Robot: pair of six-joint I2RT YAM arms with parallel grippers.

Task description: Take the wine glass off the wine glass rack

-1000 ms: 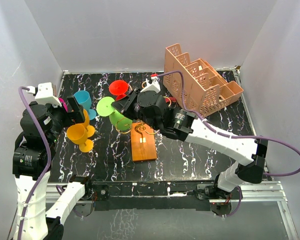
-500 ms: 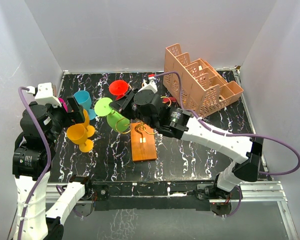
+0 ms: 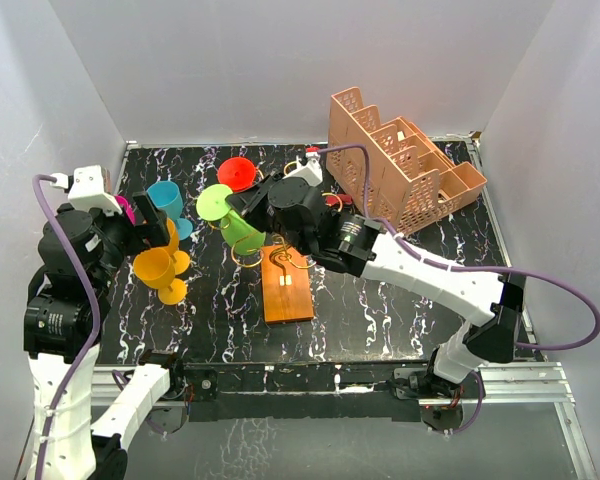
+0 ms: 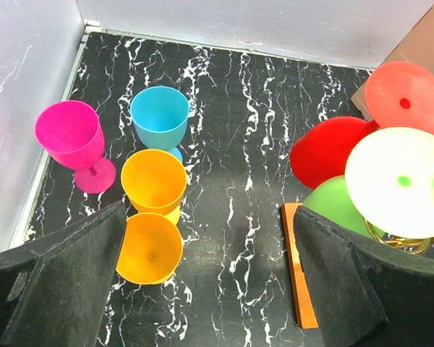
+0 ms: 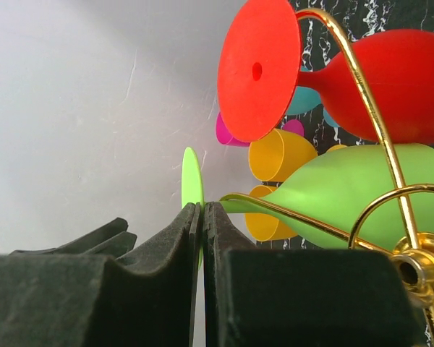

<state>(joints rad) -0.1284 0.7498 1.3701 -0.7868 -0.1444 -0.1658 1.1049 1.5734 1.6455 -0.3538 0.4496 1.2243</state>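
From above, my right gripper reaches across the middle of the black marbled table and meets the foot of the green wine glass. That glass hangs upside down at the left of the wine glass rack, just left of the rack's orange base. A red wine glass hangs just beyond it, toward the far side. My left gripper hangs over a cluster of cups at the left: two orange glasses, a blue glass and a magenta glass. A pink crate stands at the far right.

On my left wrist, the left gripper is spread wide with nothing between its pads. The magenta, blue and orange glasses stand upright on the table beneath it, and the green wine glass and the red one are at the right, well apart from me.

On my right wrist, the right gripper is closed to a thin slit, pinching the edge of the green glass's foot. Its stem lies along a gold wire arm of the rack, so the green wine glass is still on the rack, with the red glass above it.
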